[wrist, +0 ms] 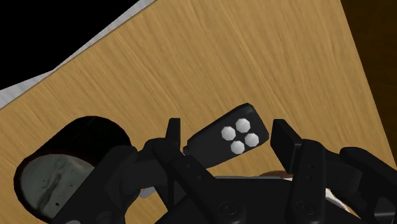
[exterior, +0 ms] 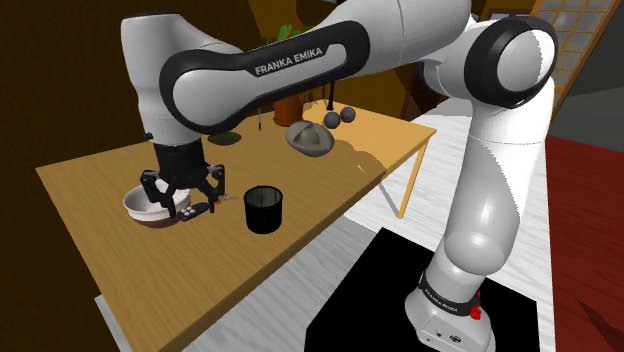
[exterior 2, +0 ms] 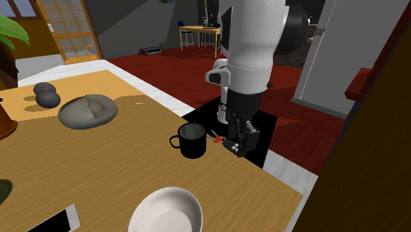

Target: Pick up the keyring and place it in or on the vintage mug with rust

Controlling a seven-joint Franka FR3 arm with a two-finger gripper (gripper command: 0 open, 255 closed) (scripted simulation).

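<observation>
Straddling the keyring (wrist: 222, 133): one black gripper (wrist: 226, 122), fingers standing apart, one on each side of the black fob with its four pale buttons. Contact between either finger and the fob is hard to judge from the wrist view. The fob appears to be off the table (wrist: 254, 57), held in the gripper.

Keyring, position: in the gripper, above the wooden table, just beside the mug (exterior: 264, 209) and on the shoulder view's left of it.

Mug: black, upright, mouth up, handle toward the second exterior view's left. Nothing of the keyring is in or on it, and the wrist view shows a mottled grey inside.

Bowl (exterior: 148, 206): white, just beside the gripper on the shoulder view's left.

Other items: a grey lump (exterior 2: 87, 111) and two dark balls (exterior 2: 45, 94) at the far end of the table in the shoulder view, well apart from the work. A phone (exterior 2: 56, 221) lies near the bowl.

Progress, as judged: the reach to the keyring looks complete, with the fingers placed for a grip across the fob. The grip itself is already made.

Remaining:
- carry it the short way to the mug
- let go over the mouth
</observation>
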